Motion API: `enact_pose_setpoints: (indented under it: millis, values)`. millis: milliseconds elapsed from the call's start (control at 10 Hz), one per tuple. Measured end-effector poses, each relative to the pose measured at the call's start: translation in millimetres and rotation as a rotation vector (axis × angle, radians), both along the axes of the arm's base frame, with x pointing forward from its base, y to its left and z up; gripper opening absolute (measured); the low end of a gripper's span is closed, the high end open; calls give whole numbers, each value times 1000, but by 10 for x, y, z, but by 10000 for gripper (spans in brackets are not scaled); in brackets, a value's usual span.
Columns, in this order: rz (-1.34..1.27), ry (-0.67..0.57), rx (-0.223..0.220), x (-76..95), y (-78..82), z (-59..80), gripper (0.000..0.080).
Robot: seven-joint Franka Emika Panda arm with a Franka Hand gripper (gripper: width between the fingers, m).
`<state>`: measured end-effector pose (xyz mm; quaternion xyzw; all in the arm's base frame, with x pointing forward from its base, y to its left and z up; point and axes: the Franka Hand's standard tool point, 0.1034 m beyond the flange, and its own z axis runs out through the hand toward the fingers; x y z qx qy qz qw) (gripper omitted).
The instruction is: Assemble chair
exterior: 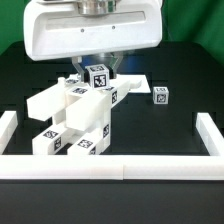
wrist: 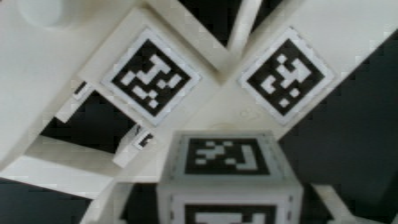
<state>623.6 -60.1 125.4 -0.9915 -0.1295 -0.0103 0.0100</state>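
The gripper [exterior: 98, 65] is at a tagged leg [exterior: 97, 76] on the half-built chair [exterior: 72, 120], squeezing it; I think the leg needs a careful straight push in.

In the exterior view the arm's white housing [exterior: 95, 28] runs off the top edge and hides only part of the gripper [exterior: 97, 66] — it grips the tagged block [exterior: 97, 77] beneath it. The tags [exterior: 50, 141] on the chair parts [exterior: 70, 105] are too small to read there, and in the wrist view those parts, blurred, are cut off at every edge — we cannot say which piece is which.
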Motion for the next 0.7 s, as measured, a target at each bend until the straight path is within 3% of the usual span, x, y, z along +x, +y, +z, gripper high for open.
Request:
enact_pose_setpoints:
  millis: [700]
  values:
    - [-7,-15,-5,20,-25,2,285]
